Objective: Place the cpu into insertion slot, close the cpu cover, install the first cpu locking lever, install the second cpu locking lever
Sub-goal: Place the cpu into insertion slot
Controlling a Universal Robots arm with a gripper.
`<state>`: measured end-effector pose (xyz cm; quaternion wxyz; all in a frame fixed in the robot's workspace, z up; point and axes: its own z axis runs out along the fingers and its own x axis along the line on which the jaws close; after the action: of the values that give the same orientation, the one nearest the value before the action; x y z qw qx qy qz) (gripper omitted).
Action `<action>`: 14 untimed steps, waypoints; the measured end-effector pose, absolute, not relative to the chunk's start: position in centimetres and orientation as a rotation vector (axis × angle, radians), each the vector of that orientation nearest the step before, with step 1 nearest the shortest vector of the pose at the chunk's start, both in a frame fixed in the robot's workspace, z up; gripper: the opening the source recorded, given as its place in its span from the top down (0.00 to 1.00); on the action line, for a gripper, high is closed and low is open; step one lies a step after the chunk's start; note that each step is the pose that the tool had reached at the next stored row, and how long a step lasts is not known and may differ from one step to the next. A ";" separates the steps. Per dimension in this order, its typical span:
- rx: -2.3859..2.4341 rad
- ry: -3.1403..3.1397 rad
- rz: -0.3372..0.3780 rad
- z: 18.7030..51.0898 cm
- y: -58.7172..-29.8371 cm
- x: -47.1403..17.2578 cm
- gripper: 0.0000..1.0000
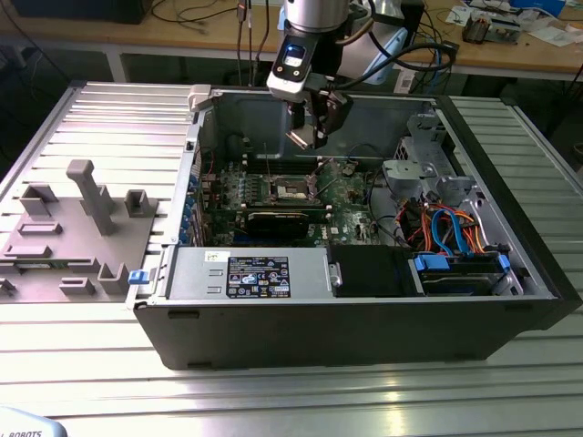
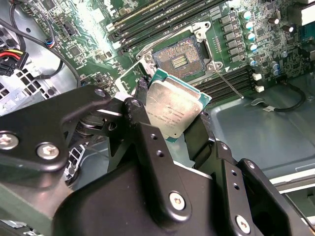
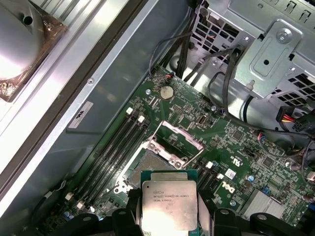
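Inside the open case (image 1: 319, 328), gripper (image 1: 311, 135) clamped on the cpu (image 2: 173, 109) above the socket (image 2: 178, 56); a crooked drop could bend pins.

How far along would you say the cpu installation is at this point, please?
Nothing is finished yet. In hand: the gripper holds the cpu above the motherboard, short of the insertion slot, whose contacts lie bare. Left: seating the cpu, closing the raised cpu cover, and both locking levers.
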<state>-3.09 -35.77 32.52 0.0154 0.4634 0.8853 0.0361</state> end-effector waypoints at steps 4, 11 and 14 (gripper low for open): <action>1.452 2.748 0.111 32.5 -35.8 -3.1 0.46; 1.471 2.737 0.109 32.5 -35.8 -3.1 0.46; 1.476 2.734 0.109 32.5 -35.8 -3.1 0.46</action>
<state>-3.09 -35.77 32.45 0.0163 0.4748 0.8793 0.0350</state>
